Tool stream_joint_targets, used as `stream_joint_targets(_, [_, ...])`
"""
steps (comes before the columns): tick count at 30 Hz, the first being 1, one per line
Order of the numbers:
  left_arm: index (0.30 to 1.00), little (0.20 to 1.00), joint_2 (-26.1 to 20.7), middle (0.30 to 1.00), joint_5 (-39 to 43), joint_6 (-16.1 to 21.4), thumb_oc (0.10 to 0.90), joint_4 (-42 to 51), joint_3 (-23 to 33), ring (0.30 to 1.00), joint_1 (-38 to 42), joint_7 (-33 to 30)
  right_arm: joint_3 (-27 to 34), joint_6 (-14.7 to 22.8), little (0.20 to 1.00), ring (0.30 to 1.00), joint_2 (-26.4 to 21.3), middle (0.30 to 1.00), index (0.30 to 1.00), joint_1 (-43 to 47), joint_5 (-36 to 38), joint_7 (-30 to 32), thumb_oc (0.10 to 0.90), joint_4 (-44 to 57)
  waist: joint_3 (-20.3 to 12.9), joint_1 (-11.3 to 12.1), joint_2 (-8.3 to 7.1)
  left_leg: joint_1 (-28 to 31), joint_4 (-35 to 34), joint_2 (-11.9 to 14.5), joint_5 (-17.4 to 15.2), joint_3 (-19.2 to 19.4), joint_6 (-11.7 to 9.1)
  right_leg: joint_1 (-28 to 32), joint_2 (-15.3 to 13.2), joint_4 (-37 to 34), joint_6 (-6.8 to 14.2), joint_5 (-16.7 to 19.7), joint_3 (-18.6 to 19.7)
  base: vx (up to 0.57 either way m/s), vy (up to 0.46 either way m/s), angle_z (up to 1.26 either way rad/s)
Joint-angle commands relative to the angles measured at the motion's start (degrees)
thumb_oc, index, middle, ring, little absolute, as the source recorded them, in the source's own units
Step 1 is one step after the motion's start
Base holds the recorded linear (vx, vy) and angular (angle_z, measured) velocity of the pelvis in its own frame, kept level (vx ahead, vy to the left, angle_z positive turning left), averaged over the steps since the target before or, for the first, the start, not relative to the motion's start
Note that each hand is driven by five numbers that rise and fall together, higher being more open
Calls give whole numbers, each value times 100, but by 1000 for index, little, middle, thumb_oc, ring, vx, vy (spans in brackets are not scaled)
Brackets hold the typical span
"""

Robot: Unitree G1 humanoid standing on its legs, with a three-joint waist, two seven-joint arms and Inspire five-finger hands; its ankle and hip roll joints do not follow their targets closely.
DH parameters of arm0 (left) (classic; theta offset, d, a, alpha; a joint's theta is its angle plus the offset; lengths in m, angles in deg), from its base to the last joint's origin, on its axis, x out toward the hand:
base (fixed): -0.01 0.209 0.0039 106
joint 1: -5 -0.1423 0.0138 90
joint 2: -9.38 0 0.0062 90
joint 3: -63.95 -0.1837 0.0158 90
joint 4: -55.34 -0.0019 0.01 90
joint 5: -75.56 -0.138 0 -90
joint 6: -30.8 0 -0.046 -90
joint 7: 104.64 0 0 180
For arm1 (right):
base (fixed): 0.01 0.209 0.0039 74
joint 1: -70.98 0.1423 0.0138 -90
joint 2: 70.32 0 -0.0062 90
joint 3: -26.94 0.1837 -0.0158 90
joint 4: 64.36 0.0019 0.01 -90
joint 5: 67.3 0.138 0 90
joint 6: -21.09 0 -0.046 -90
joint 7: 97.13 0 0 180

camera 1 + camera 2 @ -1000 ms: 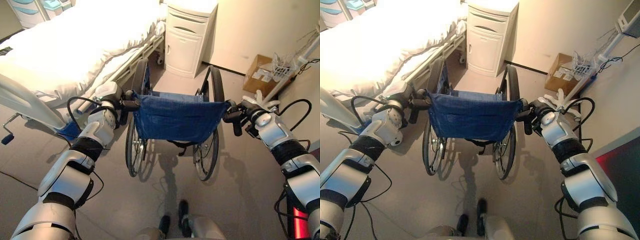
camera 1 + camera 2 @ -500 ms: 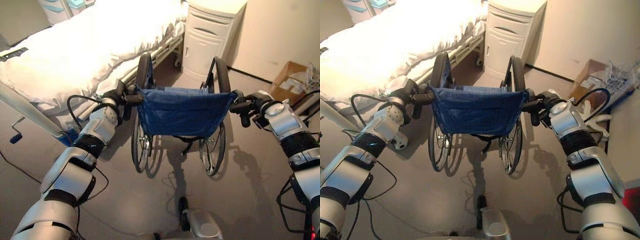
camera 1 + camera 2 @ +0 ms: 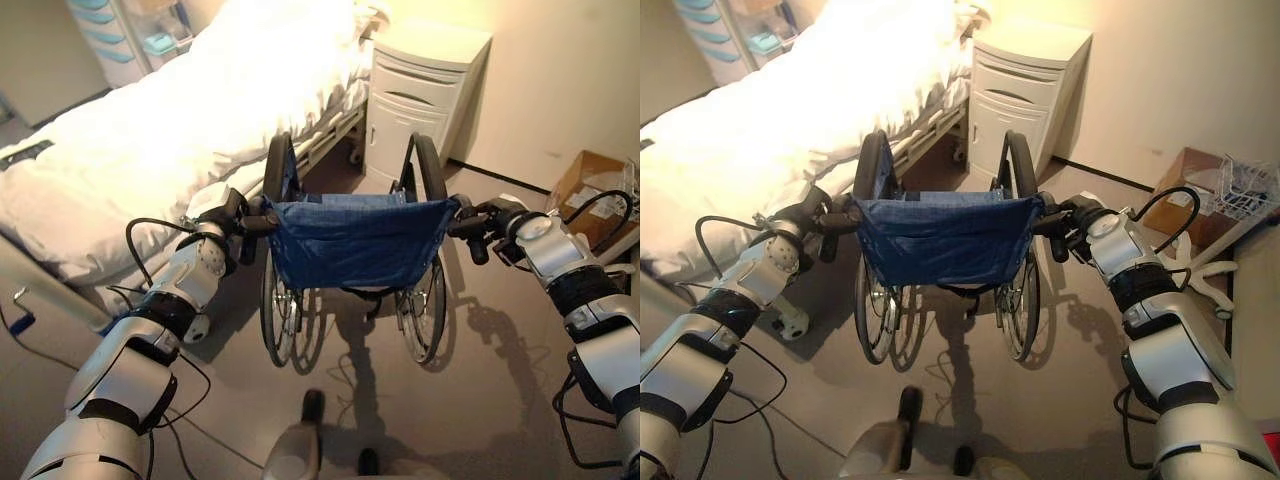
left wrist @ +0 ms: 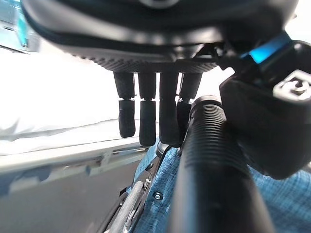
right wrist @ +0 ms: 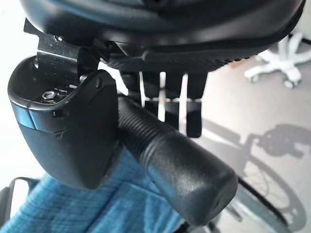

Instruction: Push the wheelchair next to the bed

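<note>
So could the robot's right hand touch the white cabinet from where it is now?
Probably not. The right hand grips the wheelchair handle, and the bedside cabinet stands beyond the wheels, farther ahead.

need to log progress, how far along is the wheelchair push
Done: both hands grip the push handles, left hand and right hand. In hand: the blue fabric-backed wheelchair stands on the floor beside the white-quilted bed, facing the white bedside cabinet. Left: perhaps easing it closer alongside, then letting go.

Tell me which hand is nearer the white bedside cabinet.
Right. The right hand grips the wheelchair handle on the side below the bedside cabinet; the left hand holds the other handle, against the bed.
</note>
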Motion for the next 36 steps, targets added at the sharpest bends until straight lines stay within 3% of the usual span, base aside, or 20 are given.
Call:
stream_joint_targets(1, [300,300,-36,300,287,421,400,-98,206,300,-149,444,-313,150,300,300,490,300,300,-555,660,-1042,400,144,496,95,-122,-31,-570,-164,1188,-24,581,248,-218,919,390,-548,391,685,401,-90])
stream_joint_targets(2, [300,300,-11,300,379,482,400,-311,210,300,-92,437,-297,190,300,300,623,300,300,-616,725,-1052,400,20,392,133,-124,-180,27,-257,1039,-22,667,247,-343,1123,409,-635,298,442,232,-50])
stream_joint_targets(4, [300,300,43,300,252,569,400,-439,221,300,-81,458,-202,158,300,300,734,300,300,-732,575,-1127,400,8,354,183,-151,-381,544,-325,981,-99,646,285,-482,1296,458,-647,173,470,241,-43])
stream_joint_targets(5, [300,300,-77,300,200,481,400,-337,218,300,-79,492,-192,183,300,300,822,300,300,-870,686,-1023,400,107,313,255,-243,-140,497,-410,786,-67,791,149,-771,1553,723,-318,-15,368,200,-29])
stream_joint_targets(6, [300,300,-78,300,200,480,400,-335,217,300,-80,492,-192,183,300,300,824,300,300,-871,688,-1021,400,108,314,258,-249,-134,492,-414,787,-63,793,151,-777,1554,725,-320,-13,359,257,-49])
stream_joint_targets(7, [300,300,-230,300,201,423,400,-269,189,300,-37,458,-125,301,300,300,861,300,300,-964,752,-1043,400,178,319,286,-292,159,266,-493,718,-30,921,-75,-1033,1921,965,121,-165,166,163,-51])
stream_joint_targets(10, [300,300,-205,300,237,323,400,-254,100,300,94,242,-81,441,300,300,910,300,300,-1016,711,-1018,400,168,285,284,-324,224,77,-650,663,-40,1031,-214,-1176,2054,969,415,-155,181,216,-43])
stream_joint_targets(17, [300,300,-2,300,-30,415,400,-246,156,300,-146,177,171,856,300,300,917,300,300,-1418,801,-1049,400,-15,25,214,-326,511,-69,-879,512,-171,1200,-369,-1239,2296,988,958,-59,218,155,-49])
stream_joint_targets(21, [300,300,94,300,-137,311,400,-217,281,300,-390,81,173,1085,300,300,1008,300,300,-1417,674,-845,400,13,-86,249,-339,695,-111,-908,422,-156,1233,-474,-1257,2050,975,911,-202,192,63,-33])
stream_joint_targets(22, [300,300,101,300,-189,293,400,-202,319,300,-468,24,124,1122,300,300,1032,300,300,-1308,583,-720,400,34,-82,210,-314,833,-187,-859,418,-114,1185,-763,-1236,1659,959,848,-305,136,-25,-13])
stream_joint_targets(24, [300,300,47,300,-170,281,400,-171,389,300,-520,-33,54,1145,300,300,1042,300,300,-1162,555,-634,400,61,11,159,-266,1033,-309,-787,390,-42,1135,-1165,-1286,1519,946,888,-467,51,-47,-30])
stream_joint_targets(27, [300,300,-213,300,-188,174,400,62,624,300,-554,-62,-101,1189,300,300,966,300,300,-632,552,-547,400,96,252,208,-302,1347,-604,-735,250,318,1094,-1822,-1398,782,1027,1292,-1140,-50,-105,-49])
stream_joint_targets(29, [300,300,-231,300,-232,109,400,168,644,300,-590,-27,-154,1167,300,300,951,300,300,-515,687,-412,400,146,246,258,-279,1191,-495,-762,289,292,1139,-1808,-1355,1081,1008,1312,-1032,-10,-104,20])
stream_joint_targets(35, [300,300,-224,300,-388,187,400,25,480,300,-595,40,-127,1073,300,300,944,300,300,-516,939,-473,400,-73,70,246,-266,1388,-493,-715,221,277,1104,-1446,-1311,805,953,1073,-1082,133,-39,41])
stream_joint_targets(36, [309,309,-206,309,-409,99,406,-66,434,309,-488,82,-124,1045,900,900,979,900,900,-527,908,-435,800,-109,25,237,-272,1402,-484,-713,193,275,1106,-1362,-1305,736,946,1007,-1084,109,-5,29])
